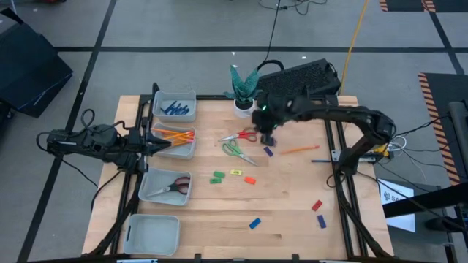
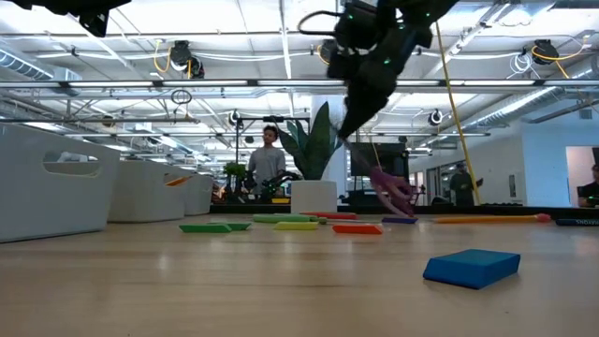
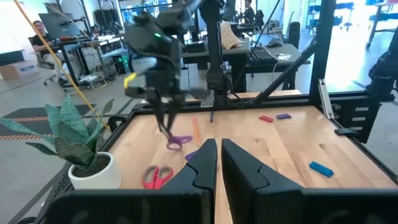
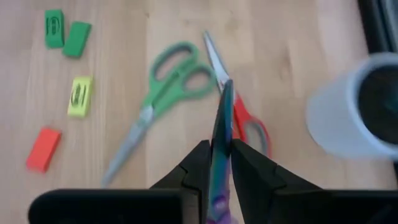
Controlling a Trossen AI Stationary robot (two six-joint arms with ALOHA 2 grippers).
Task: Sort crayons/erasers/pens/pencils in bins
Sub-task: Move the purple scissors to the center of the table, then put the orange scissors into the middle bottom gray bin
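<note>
The right gripper (image 4: 219,163) hangs in the air above the wooden table (image 1: 292,212), near the white plant pot (image 1: 243,107), its two dark fingers pinched on a pair of purple-handled scissors (image 4: 221,134) whose handles hang down toward the red-handled scissors (image 4: 247,124) and green-handled scissors (image 4: 163,98) lying crossed below. In the left wrist view the purple handles (image 3: 179,141) dangle under that gripper.

The left gripper (image 3: 216,163) waits over the left side of the table, beside the pale grey-blue bin of long orange pencils (image 1: 175,136), its fingers a little apart and holding nothing.

Dark blue pens (image 1: 175,109) sit in the far bin (image 1: 191,96); another pair of scissors (image 1: 176,185) lies in the third bin (image 1: 150,193), and the nearest bin (image 1: 153,234) looks bare.

Loose on the table are two green erasers (image 4: 64,35), a yellow eraser (image 4: 80,96), a red-orange eraser (image 4: 44,148), one orange pencil (image 1: 298,150), and blue and red erasers (image 1: 319,212) nearer the front edge.
</note>
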